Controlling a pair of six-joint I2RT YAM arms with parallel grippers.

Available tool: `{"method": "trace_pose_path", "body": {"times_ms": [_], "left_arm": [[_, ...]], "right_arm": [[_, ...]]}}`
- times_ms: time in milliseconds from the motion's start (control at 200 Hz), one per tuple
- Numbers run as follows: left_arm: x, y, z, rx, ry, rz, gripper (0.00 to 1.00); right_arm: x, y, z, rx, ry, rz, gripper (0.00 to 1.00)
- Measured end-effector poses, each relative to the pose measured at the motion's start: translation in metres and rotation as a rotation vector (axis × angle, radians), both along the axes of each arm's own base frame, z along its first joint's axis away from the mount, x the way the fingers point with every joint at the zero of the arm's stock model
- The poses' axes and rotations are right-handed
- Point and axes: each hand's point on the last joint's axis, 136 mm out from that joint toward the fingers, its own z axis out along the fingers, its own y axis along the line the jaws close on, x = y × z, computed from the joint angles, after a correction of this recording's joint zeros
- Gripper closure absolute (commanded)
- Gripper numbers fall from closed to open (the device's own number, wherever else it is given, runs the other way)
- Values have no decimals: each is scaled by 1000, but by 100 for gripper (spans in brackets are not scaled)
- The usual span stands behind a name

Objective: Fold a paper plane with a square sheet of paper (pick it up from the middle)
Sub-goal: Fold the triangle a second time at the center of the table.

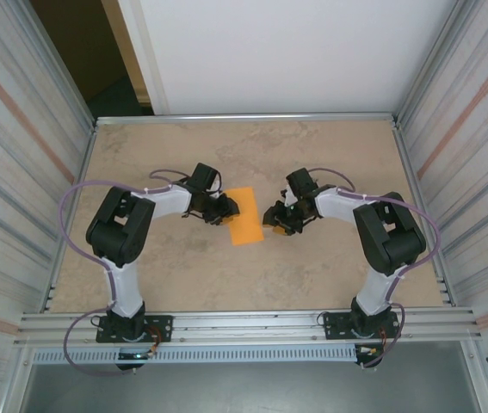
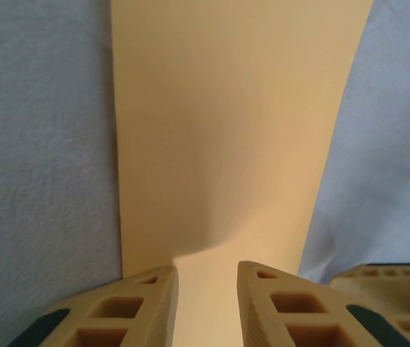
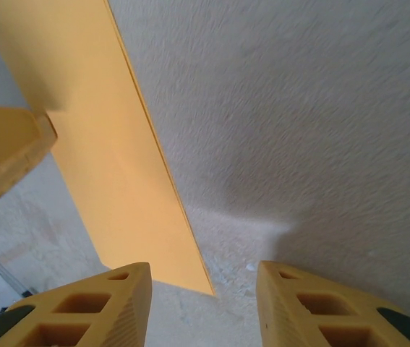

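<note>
Tabletop scene seen from above and from both wrists: one sheet of paper (image 1: 245, 218), two arms, two grippers, each with two tan fingers. Bright orange and unmarked, the sheet lies near the middle of the table (image 1: 330, 163), between the two grippers. From overhead it reads as a narrow rectangle, long side running away from the arm bases; it may be doubled over rather than a single layer, but the edges are too fine to settle this. Left gripper (image 1: 225, 209) stands at the sheet's left edge, jaws parted only narrowly, with orange paper showing through the gap in the left wrist view. Whether its fingertips (image 2: 150, 289) press on the paper is hard to make out. Right gripper (image 1: 274, 220) stands just beside the right edge, jaws well apart and holding nothing, the sheet's near corner lying just ahead of the gap. Far end of the sheet is cut off in both wrist views. Fingers are too small and dark to separate overhead. One finger of the opposite gripper intrudes at the edge of each wrist view.
</note>
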Motion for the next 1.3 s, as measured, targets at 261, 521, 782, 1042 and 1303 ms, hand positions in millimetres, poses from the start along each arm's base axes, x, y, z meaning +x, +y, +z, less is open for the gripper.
{"method": "trace_pose_path", "body": {"times_ms": [261, 521, 782, 1042, 1303], "left_arm": [[0, 1, -1, -13, 40, 39, 71], [0, 1, -2, -26, 80, 64, 72], [0, 0, -2, -56, 115, 78, 72], [0, 1, -2, -73, 136, 85, 73], [0, 1, -3, -75, 140, 86, 74]], "right_arm": [[-11, 9, 1, -1, 23, 16, 67], [-15, 12, 0, -6, 28, 26, 68], [-18, 15, -1, -10, 35, 39, 68], [-21, 17, -4, -14, 51, 47, 68], [-24, 20, -9, -5, 73, 59, 70]]}}
